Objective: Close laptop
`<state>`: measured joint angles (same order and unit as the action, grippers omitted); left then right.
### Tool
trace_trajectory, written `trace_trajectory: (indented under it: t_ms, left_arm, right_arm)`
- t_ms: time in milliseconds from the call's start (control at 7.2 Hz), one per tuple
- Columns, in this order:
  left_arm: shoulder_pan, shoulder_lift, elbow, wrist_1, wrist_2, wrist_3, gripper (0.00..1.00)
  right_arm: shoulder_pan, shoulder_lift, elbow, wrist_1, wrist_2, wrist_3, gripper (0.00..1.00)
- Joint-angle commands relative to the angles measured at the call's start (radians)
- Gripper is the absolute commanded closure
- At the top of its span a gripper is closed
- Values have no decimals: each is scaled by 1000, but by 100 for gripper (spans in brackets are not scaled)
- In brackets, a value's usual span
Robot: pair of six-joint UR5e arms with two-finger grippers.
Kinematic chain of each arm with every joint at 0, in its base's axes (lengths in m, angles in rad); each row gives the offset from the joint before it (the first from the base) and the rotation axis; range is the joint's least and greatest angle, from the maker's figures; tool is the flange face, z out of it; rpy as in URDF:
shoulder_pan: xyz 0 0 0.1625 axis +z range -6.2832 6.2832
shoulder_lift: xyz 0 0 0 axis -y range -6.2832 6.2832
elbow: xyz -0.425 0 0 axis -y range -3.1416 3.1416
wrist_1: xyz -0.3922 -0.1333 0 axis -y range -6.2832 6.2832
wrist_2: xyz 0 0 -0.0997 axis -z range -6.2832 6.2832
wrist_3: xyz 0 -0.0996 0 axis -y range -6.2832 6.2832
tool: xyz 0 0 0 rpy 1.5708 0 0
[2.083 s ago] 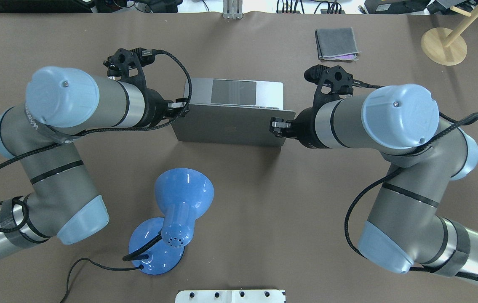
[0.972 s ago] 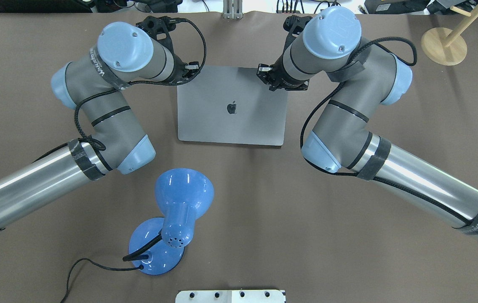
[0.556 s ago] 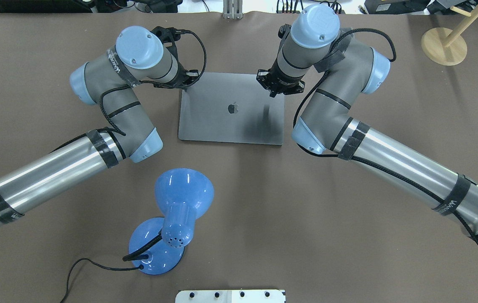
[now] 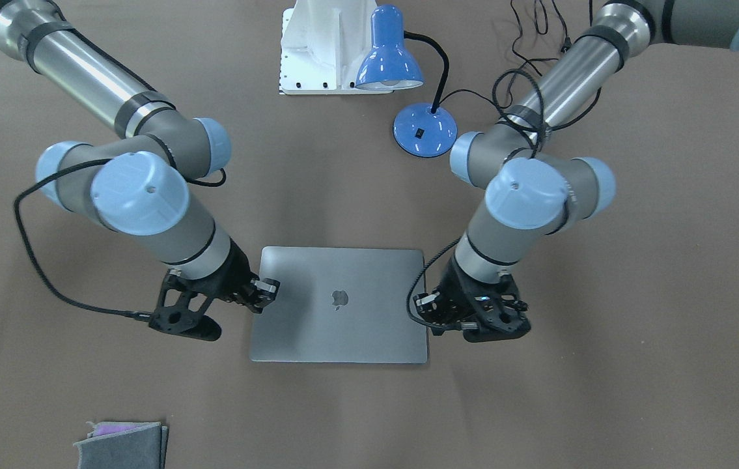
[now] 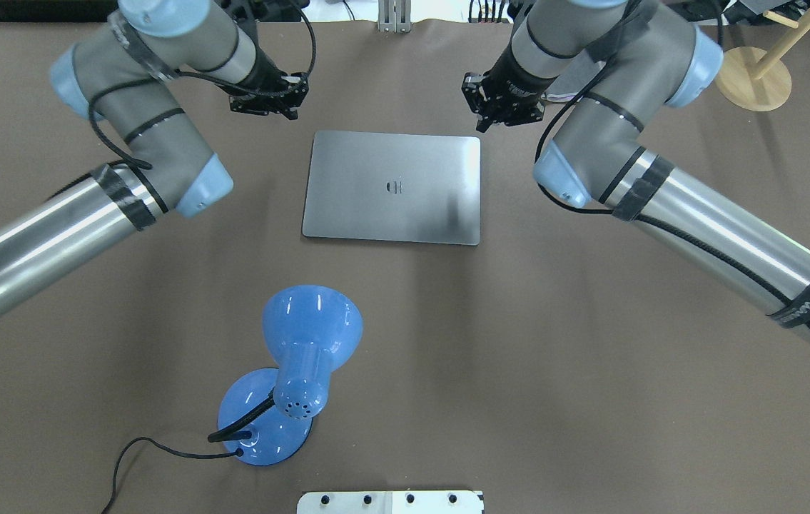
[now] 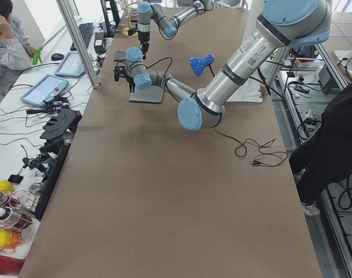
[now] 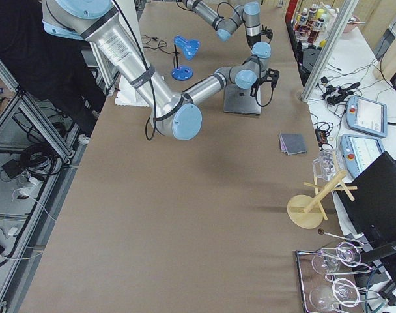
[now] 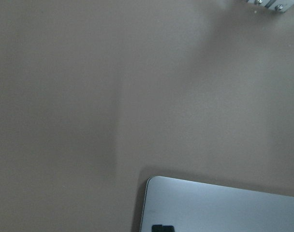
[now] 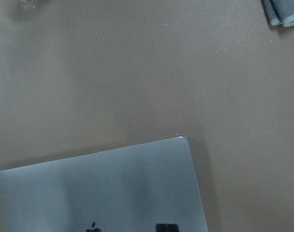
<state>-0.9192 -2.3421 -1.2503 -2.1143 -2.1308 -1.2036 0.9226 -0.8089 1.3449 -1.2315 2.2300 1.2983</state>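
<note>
The laptop lies shut and flat on the brown table, apple logo up; it also shows in the front view. My left gripper hangs above the table just beyond the laptop's far left corner, shut and empty, clear of the lid. My right gripper hangs above the far right corner, shut and empty. In the front view the left gripper is at the lid's right edge and the right gripper at its left edge. The left wrist view shows one lid corner below, the right wrist view two.
A blue desk lamp with a black cord stands near the robot's side, in front of the laptop. A folded grey cloth lies beyond the laptop on the right arm's side. A wooden stand is at the far right.
The lid went from part open to flat shut under both grippers. Both grippers then lifted off the lid and moved back past its far corners.
</note>
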Motion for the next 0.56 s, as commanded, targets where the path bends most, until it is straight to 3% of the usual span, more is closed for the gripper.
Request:
trace_trajectory:
  t_ms: [0, 278, 417]
  left_arm:
    - [-195, 186, -210, 48, -196, 132, 100]
    - [-371, 394, -434, 277, -254, 510, 100]
    - [-436, 555, -575, 409, -259, 750, 100]
  right_arm:
    - [135, -186, 260, -101, 71, -60, 100]
    - [261, -411, 551, -390, 83, -464, 100]
    - [330, -487, 647, -557, 83, -681, 100]
